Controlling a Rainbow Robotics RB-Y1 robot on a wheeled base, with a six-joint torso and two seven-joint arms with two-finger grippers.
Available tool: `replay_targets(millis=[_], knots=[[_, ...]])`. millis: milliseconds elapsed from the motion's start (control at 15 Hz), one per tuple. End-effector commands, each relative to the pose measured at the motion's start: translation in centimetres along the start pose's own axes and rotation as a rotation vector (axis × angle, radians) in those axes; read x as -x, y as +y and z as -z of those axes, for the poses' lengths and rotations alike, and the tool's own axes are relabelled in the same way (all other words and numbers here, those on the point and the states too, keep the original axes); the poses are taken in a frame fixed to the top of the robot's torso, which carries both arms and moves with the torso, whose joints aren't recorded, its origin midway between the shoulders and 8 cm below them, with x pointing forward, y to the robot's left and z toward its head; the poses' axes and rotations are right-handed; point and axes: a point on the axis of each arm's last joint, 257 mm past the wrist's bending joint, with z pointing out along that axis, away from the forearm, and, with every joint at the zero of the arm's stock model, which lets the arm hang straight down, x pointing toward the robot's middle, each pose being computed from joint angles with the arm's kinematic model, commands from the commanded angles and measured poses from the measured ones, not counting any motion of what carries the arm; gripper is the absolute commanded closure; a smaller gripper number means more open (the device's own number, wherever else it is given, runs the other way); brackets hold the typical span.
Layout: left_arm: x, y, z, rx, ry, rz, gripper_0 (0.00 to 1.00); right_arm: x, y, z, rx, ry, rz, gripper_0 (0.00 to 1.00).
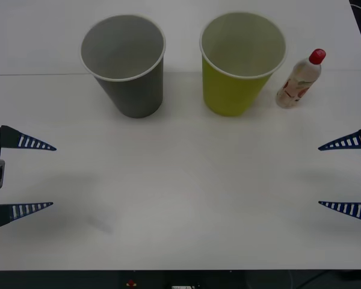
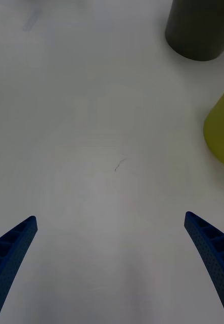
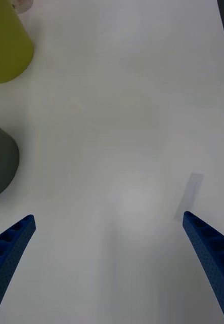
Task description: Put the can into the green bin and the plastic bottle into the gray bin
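The gray bin (image 1: 125, 63) stands upright at the back left of the white table, and the green bin (image 1: 240, 60) stands upright to its right. Just right of the green bin stands the plastic bottle (image 1: 299, 79), whitish with a red cap, leaning slightly. The can is out of view. My left gripper (image 1: 51, 176) hangs open at the table's left edge, well in front of the gray bin (image 3: 0, 162). At the right edge my right gripper (image 1: 320, 176) is open too, in front of the bottle. Both hold nothing. The wrist views catch the green bin (image 2: 220, 131) (image 3: 5, 45) and the gray bin (image 2: 198, 28).
The white table (image 1: 180, 180) is bare between the grippers and the bins. A seam runs across the tabletop behind the bins. The table's front edge lies in front of the grippers. A faint pale patch (image 3: 189, 195) marks the surface near the left gripper.
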Motion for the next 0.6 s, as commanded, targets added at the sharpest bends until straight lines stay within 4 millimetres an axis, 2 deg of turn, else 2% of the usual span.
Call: replay_targets(millis=[67, 133, 200, 333, 600], knots=[[0.0, 0.0, 0.0, 0.000, 0.000, 0.000, 0.00, 0.0, 0.0, 0.0, 0.000, 0.000, 0.000, 0.00], [0.0, 0.0, 0.0, 0.000, 0.000, 0.000, 0.00, 0.0, 0.0, 0.0, 0.000, 0.000, 0.000, 0.00], [0.0, 0.0, 0.0, 0.000, 0.000, 0.000, 0.00, -0.3, 1.5, -0.5, 0.018, -0.018, -0.042, 0.00], [0.0, 0.0, 0.0, 0.000, 0.000, 0.000, 0.00, 0.7, 1.3, -0.3, 0.003, -0.047, -0.044, 0.00], [0.0, 0.0, 0.0, 0.000, 0.000, 0.000, 0.00, 1.2, 0.9, -0.5, -0.069, -0.069, -0.078, 0.00]])
